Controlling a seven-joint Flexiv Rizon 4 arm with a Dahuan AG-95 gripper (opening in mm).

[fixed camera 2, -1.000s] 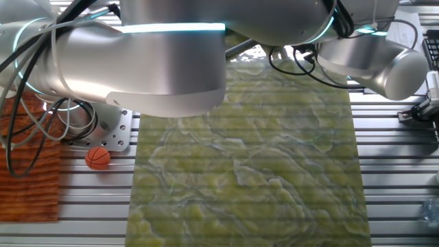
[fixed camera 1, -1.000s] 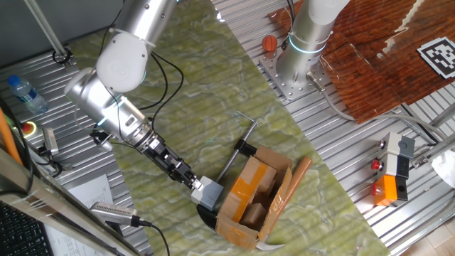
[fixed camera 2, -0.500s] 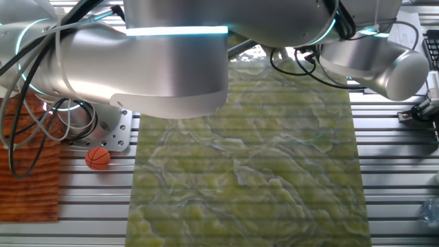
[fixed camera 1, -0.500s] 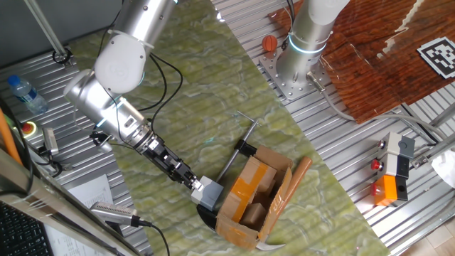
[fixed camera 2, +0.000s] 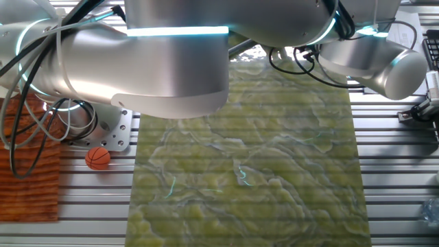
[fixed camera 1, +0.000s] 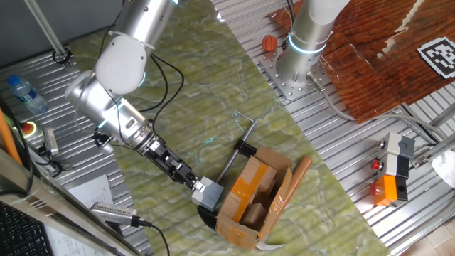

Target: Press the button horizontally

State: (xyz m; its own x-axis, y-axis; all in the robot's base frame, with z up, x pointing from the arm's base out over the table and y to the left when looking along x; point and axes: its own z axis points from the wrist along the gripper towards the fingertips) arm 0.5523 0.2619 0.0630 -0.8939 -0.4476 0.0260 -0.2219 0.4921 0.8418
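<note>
The button (fixed camera 1: 209, 193) is a small light-grey box with a white face on a black base. It sits against the left side of the open cardboard box (fixed camera 1: 254, 195). My gripper (fixed camera 1: 192, 184) reaches in from the upper left and its tip touches the button's left face. The fingers are too small and dark to show a gap. In the other fixed view the arm's silver body (fixed camera 2: 158, 55) fills the top, and both button and gripper are hidden.
A metal clamp (fixed camera 1: 238, 146) holds the cardboard box on the green mat (fixed camera 1: 206, 92). A second arm's base (fixed camera 1: 295, 64) stands at the back, with a small orange ball (fixed camera 1: 269, 43) beside it. Orange-and-black units (fixed camera 1: 394, 174) sit at the right. A water bottle (fixed camera 1: 25, 92) and a red button (fixed camera 1: 28, 128) lie at the left.
The arm has shifted very slightly; the gripper tip stays against the button. Faint light streaks now show on the mat.
</note>
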